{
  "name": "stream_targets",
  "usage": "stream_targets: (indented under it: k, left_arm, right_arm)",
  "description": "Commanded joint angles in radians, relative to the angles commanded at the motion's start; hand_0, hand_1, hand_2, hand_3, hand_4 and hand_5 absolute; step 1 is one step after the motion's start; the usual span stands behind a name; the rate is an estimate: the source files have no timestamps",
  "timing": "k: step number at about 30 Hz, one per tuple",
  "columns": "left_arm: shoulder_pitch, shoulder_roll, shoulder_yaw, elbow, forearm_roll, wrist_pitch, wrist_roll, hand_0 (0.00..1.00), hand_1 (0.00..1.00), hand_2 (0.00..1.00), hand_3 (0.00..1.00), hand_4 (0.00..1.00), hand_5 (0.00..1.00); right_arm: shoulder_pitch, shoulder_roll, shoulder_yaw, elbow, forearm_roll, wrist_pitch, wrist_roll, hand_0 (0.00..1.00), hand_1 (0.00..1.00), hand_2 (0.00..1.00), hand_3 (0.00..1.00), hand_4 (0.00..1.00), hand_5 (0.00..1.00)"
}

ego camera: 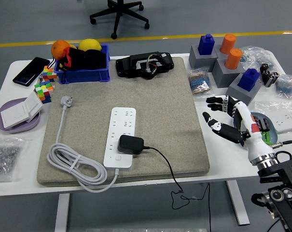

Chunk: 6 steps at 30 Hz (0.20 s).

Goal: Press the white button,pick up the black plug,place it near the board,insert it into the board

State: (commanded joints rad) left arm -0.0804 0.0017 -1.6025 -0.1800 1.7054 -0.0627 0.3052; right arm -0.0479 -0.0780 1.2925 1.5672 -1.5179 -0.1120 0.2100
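Covering the table's [20, 186] middle, a grey mat [179, 125] carries the white power strip [120, 137] near its front edge; the black plug [130, 144] sits on the strip's front end. Right hand [229, 118], fingers spread and empty, hovers off the mat's right edge.

A robotics lab or workshop: grey sealed floor with a yellow line [184, 36], a rolling office chair [119, 14], and a white table [223, 154] crowded with test items like a blue bin [83, 75].
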Motion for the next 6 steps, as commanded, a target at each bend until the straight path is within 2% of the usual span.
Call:
stream_targets:
  k: [6]
  left_arm:
    - [-0.003,0.0,0.0,0.0,0.0,0.0,0.0,0.65,0.64,0.634,0.676,0.53,0.092]
  right_arm:
    - [-0.001,0.002,0.0,-0.002,0.0,0.001,-0.001,0.671,0.633,0.642,0.617,0.746,0.199]
